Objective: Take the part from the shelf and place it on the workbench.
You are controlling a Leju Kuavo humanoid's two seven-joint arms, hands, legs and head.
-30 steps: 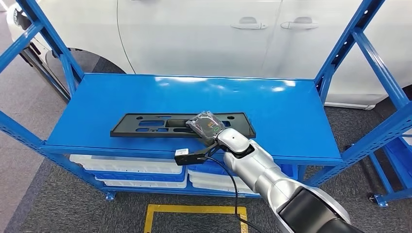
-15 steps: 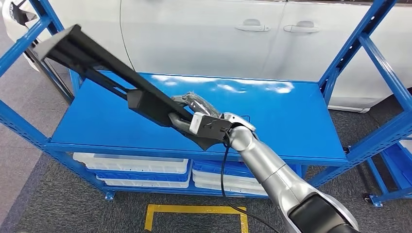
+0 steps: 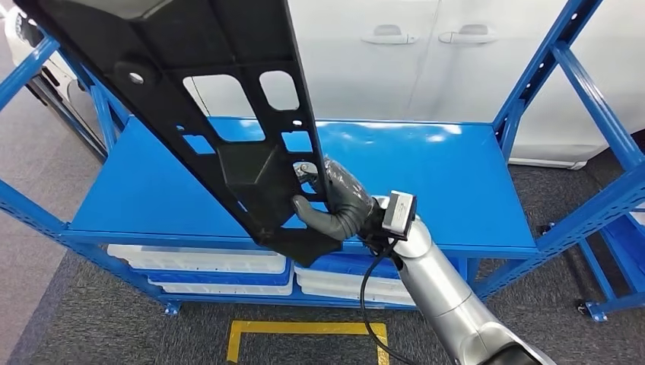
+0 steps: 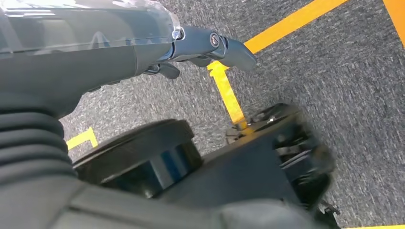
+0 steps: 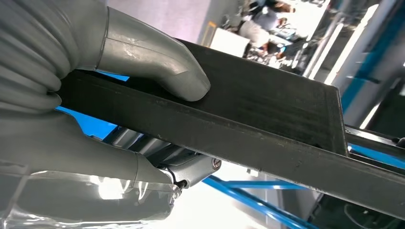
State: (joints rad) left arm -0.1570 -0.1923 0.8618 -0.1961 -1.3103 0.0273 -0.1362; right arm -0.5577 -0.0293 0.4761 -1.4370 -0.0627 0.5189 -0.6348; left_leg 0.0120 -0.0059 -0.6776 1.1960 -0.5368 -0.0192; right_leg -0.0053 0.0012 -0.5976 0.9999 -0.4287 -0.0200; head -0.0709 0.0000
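The part [image 3: 251,171] is a long black plastic panel with several cut-outs. It is off the blue shelf top [image 3: 441,182] and slants steeply, its long end rising to the upper left close to the camera. My right hand [image 3: 335,201] grips its lower end above the shelf's front edge. In the right wrist view the thick grey thumb [image 5: 153,62] presses on the panel's flat face [image 5: 267,109], with the fingers underneath. My left hand [image 4: 95,52] hangs over the carpeted floor and holds nothing.
A white car [image 3: 342,68] stands right behind the shelf. Blue uprights [image 3: 548,68] flank the shelf top on both sides. White bins [image 3: 205,262] sit on the level below. A yellow floor marking [image 3: 304,331] lies in front, and another blue rack [image 3: 624,228] stands at the right.
The panel went from lying flat on the shelf to raised and tilted, its long end swinging up and to the left. My right hand turned over while lifting it.
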